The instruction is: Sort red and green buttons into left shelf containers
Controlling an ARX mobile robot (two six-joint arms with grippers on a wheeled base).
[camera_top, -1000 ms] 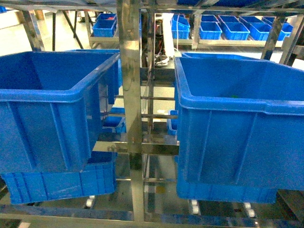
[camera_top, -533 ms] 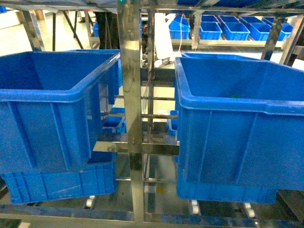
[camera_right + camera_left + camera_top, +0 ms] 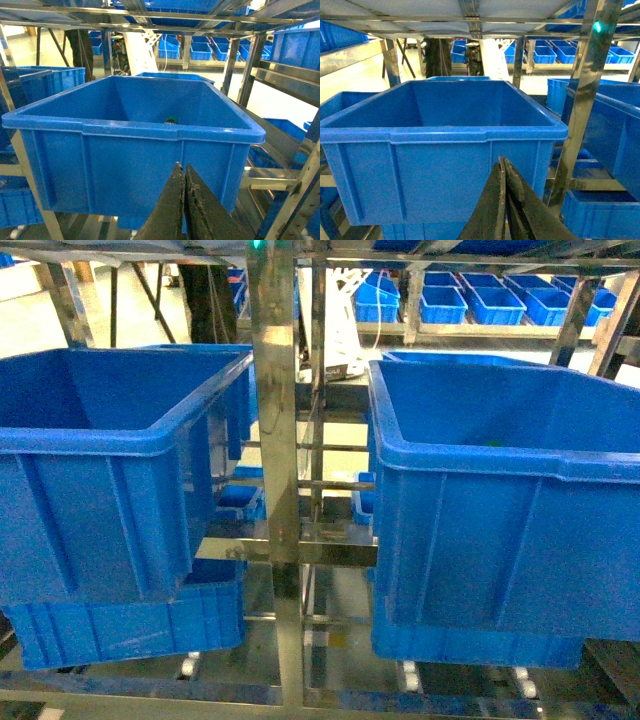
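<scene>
Two large deep blue bins sit side by side on the shelf: the left container (image 3: 120, 436) and the right container (image 3: 500, 462). My left gripper (image 3: 503, 161) is shut and holds nothing, just in front of the left bin's (image 3: 440, 134) near wall, below its rim. In front of the right bin (image 3: 135, 127) my right gripper (image 3: 181, 167) is likewise shut and holds nothing. A small green object (image 3: 171, 119), apparently the green button, lies at the far wall inside the right bin. The red button is out of view. Neither gripper shows in the head view.
A steel shelf upright (image 3: 275, 440) stands between the two bins, right of my left gripper. More blue bins (image 3: 120, 630) sit on the level below. Small blue trays (image 3: 480, 300) line the back shelves. A dark figure (image 3: 205, 290) stands behind.
The dark figure behind the shelf has moved left, covering the small blue tray there. The bins have not moved.
</scene>
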